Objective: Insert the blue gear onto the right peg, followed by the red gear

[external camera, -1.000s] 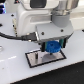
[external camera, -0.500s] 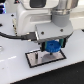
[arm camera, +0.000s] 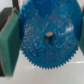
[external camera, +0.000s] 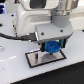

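Holding the blue gear [external camera: 53, 47] flat between its two teal fingers [arm camera: 8, 41], the gripper [external camera: 52, 46] hangs right over the black-framed grey plate [external camera: 35, 59], towards the plate's far edge. The jaws are closed about as wide as the disc, one pad pressed on each side of the rim, so the grip looks solid.

In the wrist view the gear fills nearly the whole shot, and there's a dark spot in the centre hole [arm camera: 49, 35]. That might be the tip of the right peg lining up underneath, but honestly I can't tell if it's already threaded or just hovering above. The peg itself is hidden behind the gear in the exterior view. No sign of the red gear anywhere.

What could go sideways, I reckon: if the hole sits slightly off the pin, pushing down would jam the hub on the tip or tilt the disc in the pads. Letting go early could leave it cocked on the peg.
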Tool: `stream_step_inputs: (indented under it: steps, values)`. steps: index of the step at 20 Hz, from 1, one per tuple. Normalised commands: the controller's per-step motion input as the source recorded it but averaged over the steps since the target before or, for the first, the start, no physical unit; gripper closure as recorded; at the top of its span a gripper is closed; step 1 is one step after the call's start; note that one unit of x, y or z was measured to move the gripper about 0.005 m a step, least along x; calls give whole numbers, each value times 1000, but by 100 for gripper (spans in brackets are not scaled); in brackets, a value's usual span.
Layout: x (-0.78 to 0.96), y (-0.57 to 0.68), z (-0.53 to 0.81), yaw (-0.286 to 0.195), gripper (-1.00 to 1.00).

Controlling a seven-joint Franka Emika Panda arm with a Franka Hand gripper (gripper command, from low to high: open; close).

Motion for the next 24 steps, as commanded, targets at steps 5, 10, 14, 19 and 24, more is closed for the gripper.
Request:
stream_step_inputs:
  steps: [5, 10, 14, 19, 24]
  values:
    - [85, -326, 52, 0, 100]
    - [175, -36, 183, 0, 100]
    - [262, 8, 196, 0, 100]
    - [267, -7, 65, 0, 100]
    - [86, -9, 179, 0, 100]
